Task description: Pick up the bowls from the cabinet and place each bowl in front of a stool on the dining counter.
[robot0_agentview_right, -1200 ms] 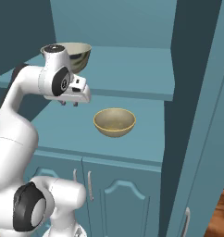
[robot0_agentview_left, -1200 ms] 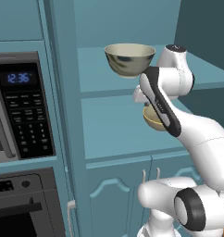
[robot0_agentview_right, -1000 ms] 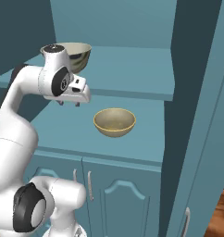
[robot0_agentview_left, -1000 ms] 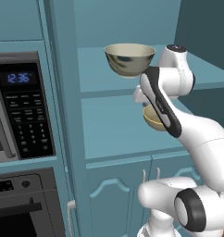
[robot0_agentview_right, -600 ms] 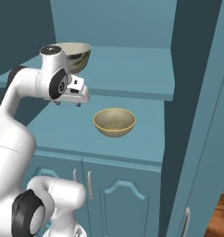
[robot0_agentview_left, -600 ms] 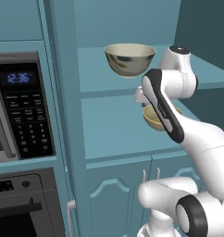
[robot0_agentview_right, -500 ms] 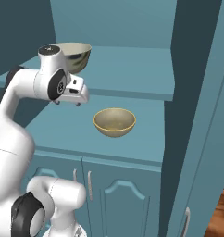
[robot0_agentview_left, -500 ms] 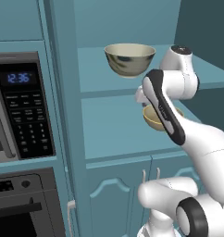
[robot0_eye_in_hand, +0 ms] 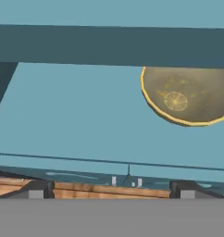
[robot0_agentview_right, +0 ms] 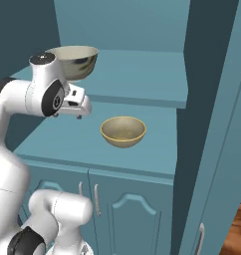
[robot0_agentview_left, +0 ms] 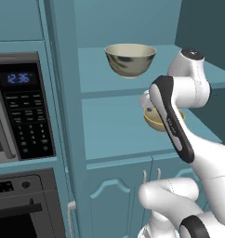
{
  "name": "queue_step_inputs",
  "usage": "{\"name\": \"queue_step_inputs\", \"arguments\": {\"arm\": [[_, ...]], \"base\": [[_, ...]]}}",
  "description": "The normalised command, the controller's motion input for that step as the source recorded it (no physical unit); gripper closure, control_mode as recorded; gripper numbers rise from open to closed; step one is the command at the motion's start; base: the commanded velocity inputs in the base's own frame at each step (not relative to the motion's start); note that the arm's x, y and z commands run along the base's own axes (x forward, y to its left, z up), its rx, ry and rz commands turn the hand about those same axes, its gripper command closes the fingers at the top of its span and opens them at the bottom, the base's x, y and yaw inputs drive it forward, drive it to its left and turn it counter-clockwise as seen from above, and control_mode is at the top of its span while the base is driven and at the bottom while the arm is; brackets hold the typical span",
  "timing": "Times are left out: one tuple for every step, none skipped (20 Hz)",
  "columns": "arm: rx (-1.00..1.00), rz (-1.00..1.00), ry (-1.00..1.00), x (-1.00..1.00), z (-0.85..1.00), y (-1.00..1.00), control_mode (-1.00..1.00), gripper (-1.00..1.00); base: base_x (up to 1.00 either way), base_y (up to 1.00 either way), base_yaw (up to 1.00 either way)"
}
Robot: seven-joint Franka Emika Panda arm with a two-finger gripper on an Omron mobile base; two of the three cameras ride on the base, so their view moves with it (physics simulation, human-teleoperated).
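Tan-yellow bowl (robot0_eye_in_hand: 186, 96) on lower cabinet (robot0_agentview_right: 142, 74) shelf sits down-right of your gripper (robot0_eye_in_hand: 111, 187); jaws spread wide, holding nothing.

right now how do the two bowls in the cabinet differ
The mottled bowl sits on the upper shelf; the tan bowl sits on the shelf below. The mottled bowl is cream with dark grey-blue marks outside, while the tan bowl is plain yellow-tan. Both are round, deep, upright and untouched.
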Motion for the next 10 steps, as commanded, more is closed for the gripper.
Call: {"name": "queue_step_inputs", "arguments": {"arm": [[-0.01,0.0,-0.04,-0.39,-0.01,0.0,-1.0,-1.0],[-0.03,0.0,-0.07,-0.36,-0.07,0.0,-1.0,-1.0],[-0.03,0.0,-0.08,-0.35,-0.13,0.0,-1.0,-1.0],[-0.04,0.0,-0.08,-0.32,-0.16,0.0,-1.0,-1.0],[-0.04,0.0,-0.07,-0.29,-0.16,0.0,-1.0,-1.0],[-0.02,0.0,-0.07,-0.24,-0.14,0.0,-1.0,-1.0],[0.0,0.0,-0.07,-0.2,-0.14,-0.01,-1.0,-1.0],[0.0,0.0,-0.07,-0.16,-0.14,-0.11,-1.0,-1.0],[0.0,0.0,-0.06,-0.16,-0.19,-0.17,-1.0,-1.0],[0.0,0.0,-0.05,-0.14,-0.21,-0.19,-1.0,-1.0]], "base": [[0.0,0.0,0.0],[0.0,0.0,0.0],[0.0,0.0,0.0],[0.0,0.0,0.0],[0.0,0.0,0.0],[0.0,0.0,0.0],[0.0,0.0,0.0],[0.0,0.0,0.0],[0.0,0.0,0.0],[0.0,0.0,0.0]]}}
